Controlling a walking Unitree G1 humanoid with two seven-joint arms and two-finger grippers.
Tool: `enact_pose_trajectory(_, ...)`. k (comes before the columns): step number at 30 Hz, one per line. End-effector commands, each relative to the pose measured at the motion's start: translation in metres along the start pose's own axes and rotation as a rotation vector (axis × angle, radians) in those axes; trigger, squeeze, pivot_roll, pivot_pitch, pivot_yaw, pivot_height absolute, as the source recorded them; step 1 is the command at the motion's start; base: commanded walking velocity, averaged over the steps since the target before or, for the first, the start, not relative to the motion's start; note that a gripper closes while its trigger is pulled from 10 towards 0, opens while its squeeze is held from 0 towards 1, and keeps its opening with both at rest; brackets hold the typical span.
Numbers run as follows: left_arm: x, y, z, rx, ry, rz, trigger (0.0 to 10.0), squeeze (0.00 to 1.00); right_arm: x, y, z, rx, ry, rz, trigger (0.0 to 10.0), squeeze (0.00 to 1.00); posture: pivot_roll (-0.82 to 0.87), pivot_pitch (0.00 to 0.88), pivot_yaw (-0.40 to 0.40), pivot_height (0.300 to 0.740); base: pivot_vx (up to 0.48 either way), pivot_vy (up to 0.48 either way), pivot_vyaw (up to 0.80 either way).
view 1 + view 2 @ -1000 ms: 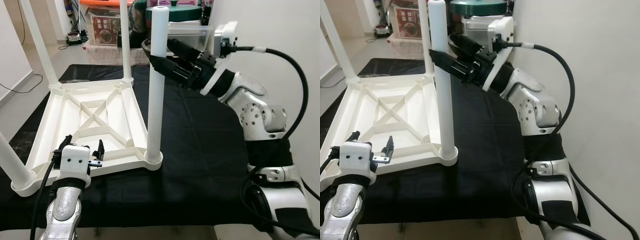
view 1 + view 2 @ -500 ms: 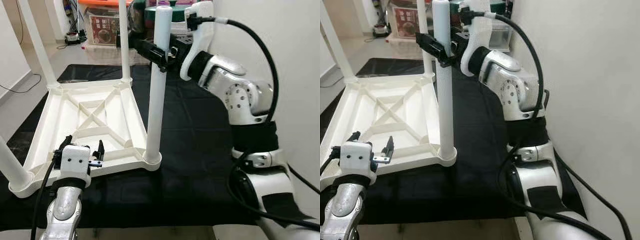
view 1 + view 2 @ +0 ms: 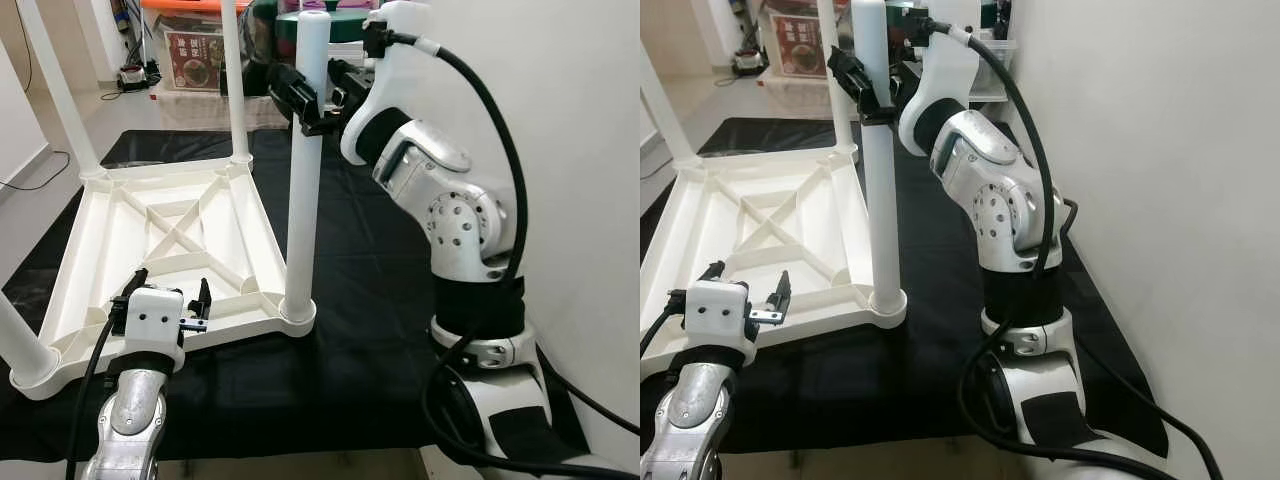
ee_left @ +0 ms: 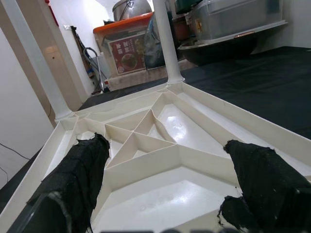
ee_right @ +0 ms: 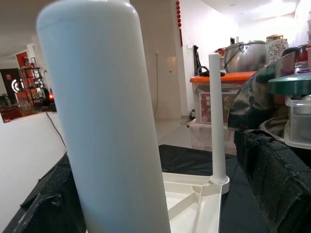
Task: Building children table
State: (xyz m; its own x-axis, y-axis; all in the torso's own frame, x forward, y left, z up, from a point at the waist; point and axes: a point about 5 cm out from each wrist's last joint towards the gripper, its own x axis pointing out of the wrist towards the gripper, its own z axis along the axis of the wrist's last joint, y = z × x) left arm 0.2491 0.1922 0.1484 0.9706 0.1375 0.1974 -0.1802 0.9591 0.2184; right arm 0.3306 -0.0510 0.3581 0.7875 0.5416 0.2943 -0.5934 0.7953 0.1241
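Since a second earlier, my right gripper (image 3: 305,100) had swung leftward across the near-right leg (image 3: 300,180), fingers straddling it loosely; left gripper (image 3: 168,300) spread, idle. Squeeze squarely, I judged, then twist straight.

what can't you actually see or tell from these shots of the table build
- Near-left table leg: upper part cut off by the left eye view's left edge.
- Far-left leg and far-right leg: tops cut off by the top edge.
- Right gripper on the near-right leg: the leg hides whether its fingers press it.
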Motion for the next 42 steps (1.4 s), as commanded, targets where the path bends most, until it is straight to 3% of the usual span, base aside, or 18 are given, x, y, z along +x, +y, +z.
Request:
enact_pose_trajectory(1, 0.000, -0.001, -0.002, -0.015, 0.003, 0.003, 10.0, 0.00, -0.002, -0.001, -0.002, -0.001, 0.003, -0.008, 10.0, 0.00, 0.02, 0.000, -0.064, 0.740, 0.000, 0.000, 0.00)
enact_pose_trajectory(13, -0.002, 0.000, 0.001, 0.001, -0.024, 0.020, 10.0, 0.00, -0.002, 0.007, -0.007, 0.002, 0.000, 0.012, 10.0, 0.00, 0.03, 0.000, -0.077, 0.740, 0.000, 0.407, 0.00)
enact_pose_trajectory(24, -0.004, -0.001, 0.004, -0.012, -0.027, 0.024, 10.0, 0.00, -0.002, 0.009, -0.012, -0.011, 0.004, 0.026, 10.0, 0.00, 0.04, 0.000, -0.080, 0.740, 0.000, 0.000, 0.00)
enact_pose_trajectory(40, -0.003, -0.003, 0.004, -0.010, -0.027, 0.023, 10.0, 0.00, -0.004, -0.002, -0.011, -0.032, -0.035, -0.083, 10.0, 0.00, 0.03, 0.000, -0.077, 0.740, 0.000, 0.000, 0.00)
enact_pose_trajectory(41, -0.002, -0.004, 0.004, -0.011, -0.027, 0.023, 10.0, 0.00, -0.004, -0.003, -0.011, -0.033, -0.038, -0.078, 8.0, 0.00, 0.03, 0.000, -0.079, 0.740, 0.000, 0.000, 0.00)
enact_pose_trajectory(42, -0.002, -0.004, 0.004, -0.011, -0.027, 0.023, 10.0, 0.00, -0.004, -0.003, -0.011, -0.033, -0.038, -0.078, 8.0, 0.00, 0.03, 0.000, -0.079, 0.740, 0.000, 0.000, 0.00)
